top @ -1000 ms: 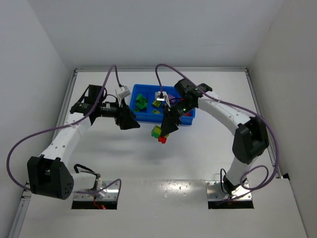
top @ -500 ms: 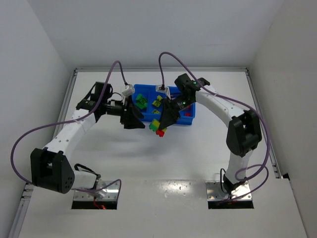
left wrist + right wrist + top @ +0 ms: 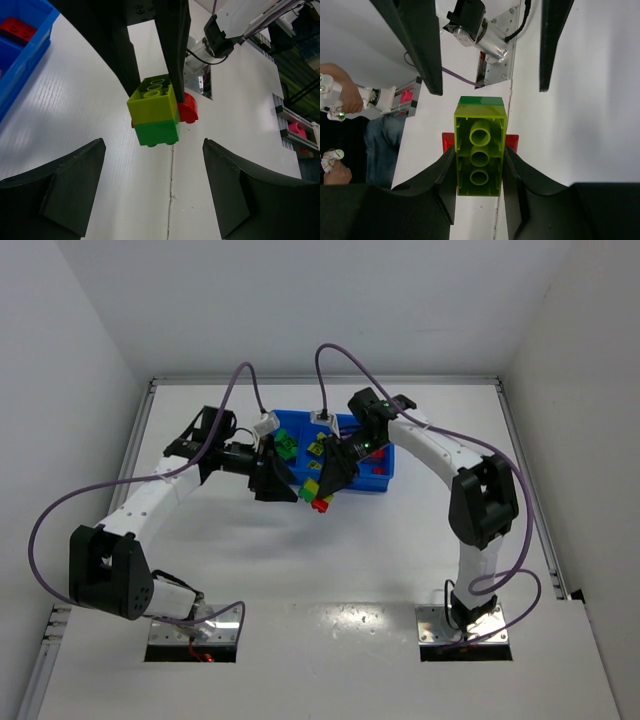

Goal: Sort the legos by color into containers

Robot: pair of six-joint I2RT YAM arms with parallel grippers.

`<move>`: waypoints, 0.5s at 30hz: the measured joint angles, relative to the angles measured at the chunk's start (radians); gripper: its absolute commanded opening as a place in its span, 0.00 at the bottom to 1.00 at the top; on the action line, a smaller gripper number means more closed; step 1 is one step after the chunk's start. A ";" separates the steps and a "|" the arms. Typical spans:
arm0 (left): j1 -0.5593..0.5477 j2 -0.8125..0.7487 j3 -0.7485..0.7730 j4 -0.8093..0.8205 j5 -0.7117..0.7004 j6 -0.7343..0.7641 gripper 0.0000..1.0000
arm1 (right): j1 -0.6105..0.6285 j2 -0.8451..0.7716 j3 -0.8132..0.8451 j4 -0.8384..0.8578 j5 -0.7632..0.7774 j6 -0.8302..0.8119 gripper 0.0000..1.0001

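Your right gripper (image 3: 480,167) has its matte black jaws clenched on the two long sides of a yellow-green rectangular plastic brick (image 3: 480,155). The face of that brick turned to the right wrist camera is hollow, with three round tubes in a row. It forms one end of a short three-brick stack (image 3: 317,496). A shorter glossy green brick (image 3: 157,132) is pressed against one end of it, and a red brick (image 3: 189,110) with a rounded edge juts out sideways behind.

The stack is held clear of the smooth white surface (image 3: 400,540), just at the near wall of the bright blue plastic tray (image 3: 384,481), between your two grippers.

Your left gripper (image 3: 152,150) faces the stack. Its dark, wedge-shaped jaws are spread wide and released, touching nothing; the stack sits apart from both pads.

The tray is rectangular, with low walls and straight dividers. Loose bricks (image 3: 285,446) in green, yellow-green and red lie in its compartments; one flat red piece shows in the left wrist view.
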 measured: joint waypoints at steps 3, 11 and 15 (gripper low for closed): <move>-0.001 0.002 0.001 0.002 0.010 -0.004 0.83 | 0.000 0.019 0.018 -0.001 0.000 0.000 0.10; -0.019 0.019 0.008 0.006 0.022 -0.012 0.81 | 0.011 0.040 0.066 -0.007 0.000 0.000 0.10; -0.023 0.039 0.009 0.005 0.019 -0.014 0.70 | 0.024 0.047 0.077 -0.007 0.000 0.000 0.10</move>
